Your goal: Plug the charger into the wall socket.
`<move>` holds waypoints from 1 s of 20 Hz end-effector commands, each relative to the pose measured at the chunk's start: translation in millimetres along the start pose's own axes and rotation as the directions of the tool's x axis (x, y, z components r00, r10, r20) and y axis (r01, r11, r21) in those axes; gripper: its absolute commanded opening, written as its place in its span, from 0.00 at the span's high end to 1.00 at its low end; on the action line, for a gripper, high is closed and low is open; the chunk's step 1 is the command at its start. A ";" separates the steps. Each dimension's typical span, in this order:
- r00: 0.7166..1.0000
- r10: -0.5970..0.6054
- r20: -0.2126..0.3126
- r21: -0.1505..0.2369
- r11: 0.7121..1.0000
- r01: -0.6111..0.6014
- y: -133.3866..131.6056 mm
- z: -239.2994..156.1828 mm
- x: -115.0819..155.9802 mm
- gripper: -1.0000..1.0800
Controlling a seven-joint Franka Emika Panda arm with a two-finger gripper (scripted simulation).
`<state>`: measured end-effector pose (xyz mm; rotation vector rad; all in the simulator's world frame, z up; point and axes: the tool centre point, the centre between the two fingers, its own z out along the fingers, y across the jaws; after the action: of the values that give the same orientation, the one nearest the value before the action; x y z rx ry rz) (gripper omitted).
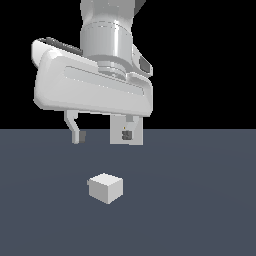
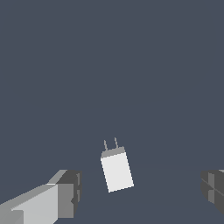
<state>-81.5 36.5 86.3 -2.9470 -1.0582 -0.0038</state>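
The charger (image 1: 105,188), a small white-grey cube, rests on the dark floor. In the wrist view the charger (image 2: 117,171) shows two thin prongs at one end. My gripper (image 1: 102,138) hangs open above it, with no contact and nothing between the fingers. The wrist view has the gripper (image 2: 142,192) spread wide, the charger lying between the fingers (image 2: 69,193) but nearer one of them. The wall socket (image 1: 118,125), a pale upright panel, stands behind the gripper, partly covered by one finger; a yellowish dot shows at its centre.
A flat dark blue-grey floor (image 1: 200,210) stretches all around under a black background. No other objects are visible.
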 end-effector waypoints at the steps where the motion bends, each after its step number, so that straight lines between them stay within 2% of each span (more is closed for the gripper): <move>1: 0.998 -0.067 -0.005 -0.002 0.998 0.067 -4.9 6.1 -5.6 0.04; 10: 0.977 -0.214 -0.015 -0.006 0.977 0.214 -13.7 20.6 -19.6 0.04; 20: 0.970 -0.242 -0.016 -0.007 0.970 0.242 -14.5 25.1 -22.9 0.04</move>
<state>-108.3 33.4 62.0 -2.7956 -1.4085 -0.0326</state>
